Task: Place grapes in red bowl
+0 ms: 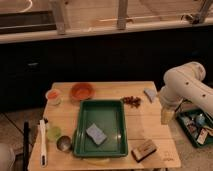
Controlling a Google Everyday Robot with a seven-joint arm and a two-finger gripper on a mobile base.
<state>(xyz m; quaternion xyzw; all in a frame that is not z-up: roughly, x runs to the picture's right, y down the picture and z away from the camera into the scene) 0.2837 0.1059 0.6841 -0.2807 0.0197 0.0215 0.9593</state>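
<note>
Grapes (132,101) lie on the table (145,126) right of the green tray (112,119), centre of the frame, apart from the red bowl (82,91) sitting left of centre. The gripper (166,116) hangs at the right of the frame beside the table's edge; open or closed, I cannot tell.

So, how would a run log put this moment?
grapes: on table beside green tray | red bowl: no grapes inside | gripper: at table's right edge, clear of grapes
</note>
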